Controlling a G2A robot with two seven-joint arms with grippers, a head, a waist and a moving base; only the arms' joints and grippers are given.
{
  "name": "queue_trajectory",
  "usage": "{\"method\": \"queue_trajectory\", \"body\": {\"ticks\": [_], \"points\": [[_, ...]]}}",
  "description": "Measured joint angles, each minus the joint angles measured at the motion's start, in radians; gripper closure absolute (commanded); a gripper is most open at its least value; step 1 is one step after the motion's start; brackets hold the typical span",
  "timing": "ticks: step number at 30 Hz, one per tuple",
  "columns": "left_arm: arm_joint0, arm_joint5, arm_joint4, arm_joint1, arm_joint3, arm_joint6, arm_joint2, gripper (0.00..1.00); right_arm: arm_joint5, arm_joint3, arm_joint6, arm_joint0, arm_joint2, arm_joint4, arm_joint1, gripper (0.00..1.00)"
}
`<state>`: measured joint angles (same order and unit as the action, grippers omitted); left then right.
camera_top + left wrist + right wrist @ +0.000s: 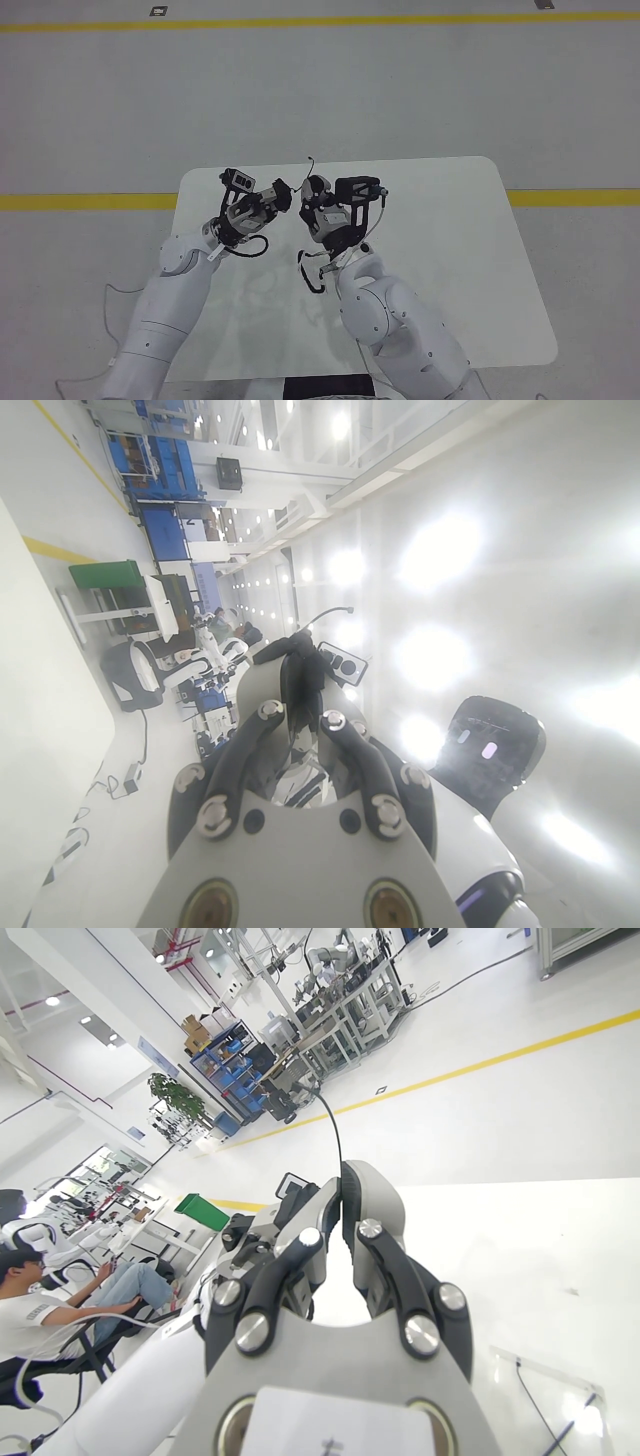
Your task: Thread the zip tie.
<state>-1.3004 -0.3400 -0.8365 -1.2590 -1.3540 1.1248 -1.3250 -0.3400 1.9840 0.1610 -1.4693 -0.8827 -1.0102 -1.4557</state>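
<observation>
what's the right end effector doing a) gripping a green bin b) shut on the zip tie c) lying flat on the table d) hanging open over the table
b: the right end effector is shut on the zip tie, whose black strap curves up from between its closed fingertips.

Both arms are bent at the elbow, forearms angled inward so the two claws meet almost tip to tip in front of the body. The left claw (285,190) has its dark fingers (296,680) drawn together, with no gap showing between them. Just beside it, the right claw (308,188) has its fingers (352,1198) pressed together on the zip tie (336,1128). Both wrists are cocked, so the claws tilt upward.
</observation>
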Motion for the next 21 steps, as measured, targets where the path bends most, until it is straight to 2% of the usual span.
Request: {"method": "queue_trajectory", "body": {"ticks": [10,21], "points": [[0.001,0.0,0.003,0.0,0.0,-0.001,0.012,1.0,0.017,0.004,-0.023,-0.003,-0.006,0.025,-0.007,1.0],[0.001,0.0,0.002,0.0,-0.006,-0.003,0.01,1.0,0.0,-0.007,-0.023,-0.001,0.003,-0.035,-0.012,1.0]]}}
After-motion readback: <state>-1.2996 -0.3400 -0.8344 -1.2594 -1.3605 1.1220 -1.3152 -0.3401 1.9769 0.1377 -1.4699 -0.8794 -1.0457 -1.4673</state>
